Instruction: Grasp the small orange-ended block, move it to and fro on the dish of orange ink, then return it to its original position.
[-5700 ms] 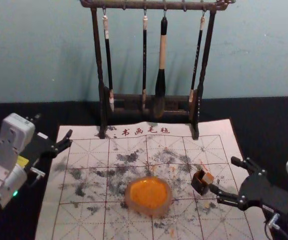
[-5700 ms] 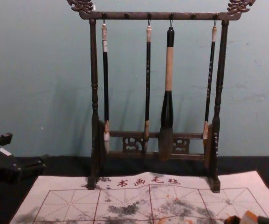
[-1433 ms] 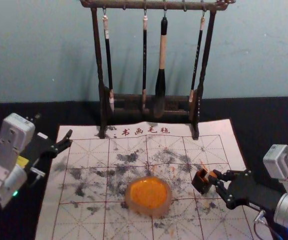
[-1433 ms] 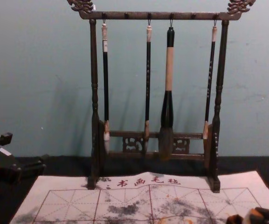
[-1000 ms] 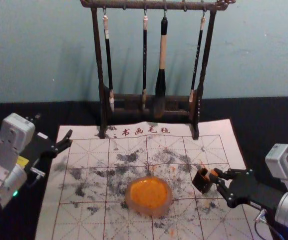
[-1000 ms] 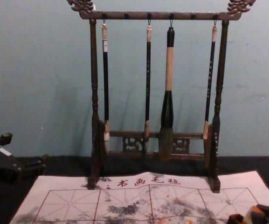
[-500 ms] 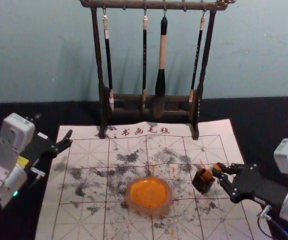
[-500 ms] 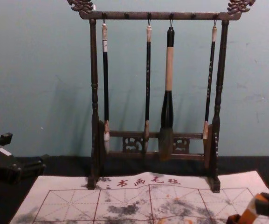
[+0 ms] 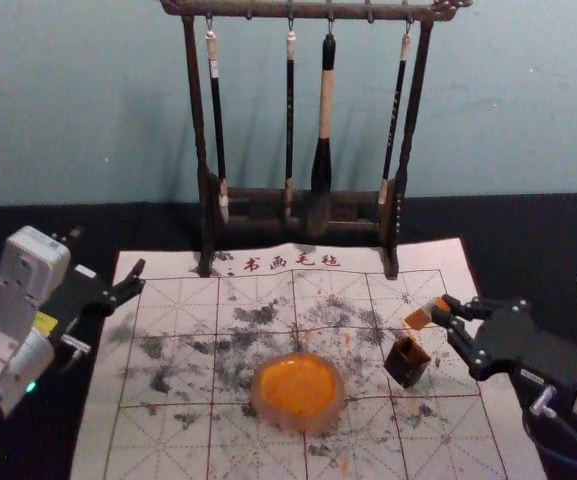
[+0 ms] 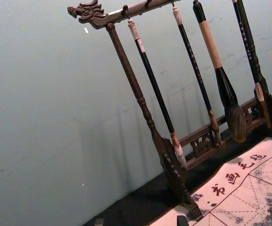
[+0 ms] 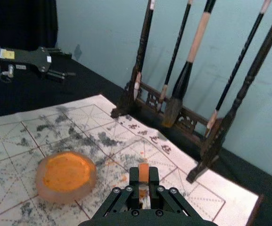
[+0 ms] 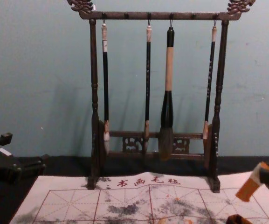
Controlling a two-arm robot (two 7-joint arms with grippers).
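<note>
One writing felt (image 9: 158,450), head view: pale, printed with a red grid and heading characters, blotched black and orange, laid over black cloth (image 9: 558,240). Behind, a blue-grey wall (image 9: 528,120). Across the felt's far edge, one dark wooden brush stand (image 9: 197,120) with four hanging brushes (image 9: 326,100), three slender, one thick. On the felt, one round dish (image 9: 293,424) of orange ink (image 9: 298,388); to its right, one small open-topped dark holder (image 9: 400,370). Right gripper (image 9: 441,307): over the felt's right side, closed on the small block (image 9: 420,317), which is beyond the holder, clear of it. Left gripper (image 9: 141,276): at the felt's left edge, fingers parted.

Left wrist view: stand seen obliquely, one dragon-head finial (image 10: 86,11) on its crossbar; wall behind, marked with scuffs and faint brush shadows; a corner of felt beside the stand's foot.

Right wrist view: block upright between the fingertips of the right gripper (image 11: 144,175), orange end showing; dish on the felt, apart from it; one black drape (image 11: 20,23) against the wall.

Chest view: stand upright, feet at the felt's far edge, carved lattice (image 12: 133,144) low between its posts. Block tilted, orange at both ends, paler between, raised above the holder's level; of the holder, the top portion.
</note>
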